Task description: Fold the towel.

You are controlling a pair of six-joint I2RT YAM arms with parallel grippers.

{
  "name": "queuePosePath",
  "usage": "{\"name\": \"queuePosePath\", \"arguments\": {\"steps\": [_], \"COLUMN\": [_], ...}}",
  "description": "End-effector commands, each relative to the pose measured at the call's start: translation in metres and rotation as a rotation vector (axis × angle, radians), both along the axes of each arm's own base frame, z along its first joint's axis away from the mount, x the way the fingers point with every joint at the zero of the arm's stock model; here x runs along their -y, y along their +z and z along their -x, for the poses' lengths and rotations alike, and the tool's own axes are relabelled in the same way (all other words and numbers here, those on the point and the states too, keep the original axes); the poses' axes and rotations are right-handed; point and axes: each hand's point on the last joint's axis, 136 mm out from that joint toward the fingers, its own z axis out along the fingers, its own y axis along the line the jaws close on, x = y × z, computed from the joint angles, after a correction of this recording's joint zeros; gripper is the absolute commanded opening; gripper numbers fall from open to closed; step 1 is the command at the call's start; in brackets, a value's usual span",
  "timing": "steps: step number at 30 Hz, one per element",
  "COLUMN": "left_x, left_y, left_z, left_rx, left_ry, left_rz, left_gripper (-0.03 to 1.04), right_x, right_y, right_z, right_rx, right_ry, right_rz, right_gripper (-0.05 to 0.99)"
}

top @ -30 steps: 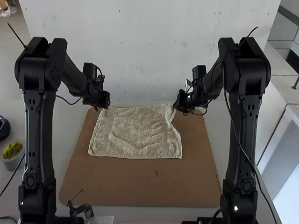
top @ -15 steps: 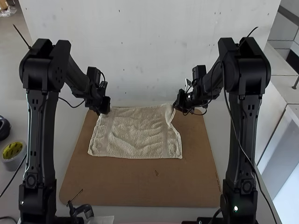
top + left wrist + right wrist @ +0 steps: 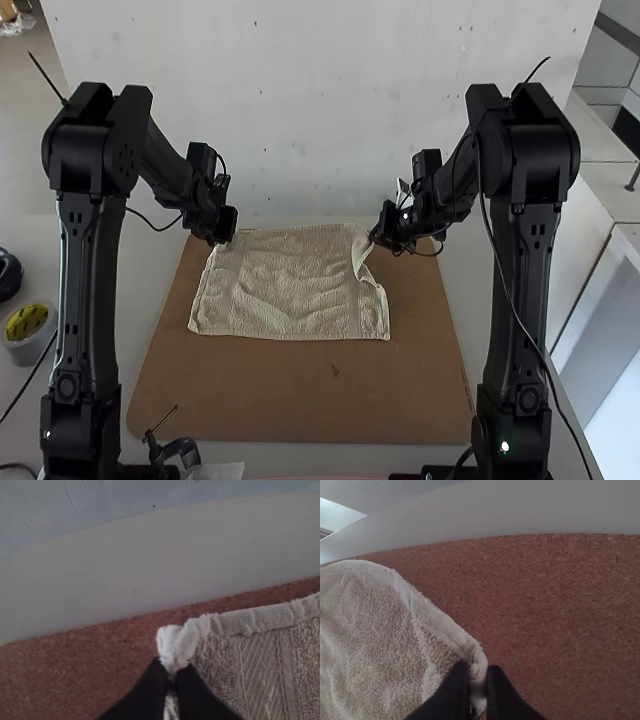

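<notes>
Moved since the earlier frames: your left arm, its gripper (image 3: 222,238) shifted slightly right; then your right arm, its gripper (image 3: 374,236) eased a little nearer, the towel's far right corner drawn with it.

Item, one pale towel (image 3: 295,285): it lay before you mostly spread on the brown board (image 3: 290,400), toward its far side, rippled across the middle. Its near edge lay fairly straight; its right edge curved inward toward the far corner.

Item, left gripper: you had its fingers closed at the far left corner; the left wrist view showed the hemmed tip (image 3: 175,642) pinched between them.

Item, right gripper: you had it closed as well, the hem (image 3: 478,667) at the far right corner caught between its fingertips in the right wrist view.

Sundries: a roll of tape (image 3: 27,325) stood left of the board, and a black clamp (image 3: 180,450) sat at its near left edge.
</notes>
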Motion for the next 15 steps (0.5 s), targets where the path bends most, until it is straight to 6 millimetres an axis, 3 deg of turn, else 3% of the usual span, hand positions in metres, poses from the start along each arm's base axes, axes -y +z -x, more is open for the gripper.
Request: {"name": "queuePosePath", "arguments": {"steps": [1,3,6,12,15], "left_x": [-0.008,-0.01,-0.011,-0.017,-0.015], "left_y": [-0.003,0.0,0.02,0.072,0.101], "left_z": [-0.001,0.005,0.01,0.018,0.034], "left_rx": [-0.008,-0.009,0.021,0.106,0.15], "left_ry": [0.039,0.041,0.044,0.055,0.045], "left_rz": [-0.018,-0.019,-0.015,0.0,0.017], "left_gripper": [0.02,0.02,0.02,0.02,0.02], "right_x": [0.007,0.011,0.015,0.015,0.013], "right_y": [0.037,0.048,0.063,0.094,0.1], "right_z": [-0.007,-0.009,-0.011,-0.008,0.004], "right_rx": [0.083,0.104,0.132,0.171,0.169], "right_ry": [-0.008,-0.016,-0.022,-0.019,-0.009], "right_rz": [-0.019,-0.021,-0.032,-0.042,-0.048], "right_gripper": [0.02,0.02,0.02,0.02,0.02]}}
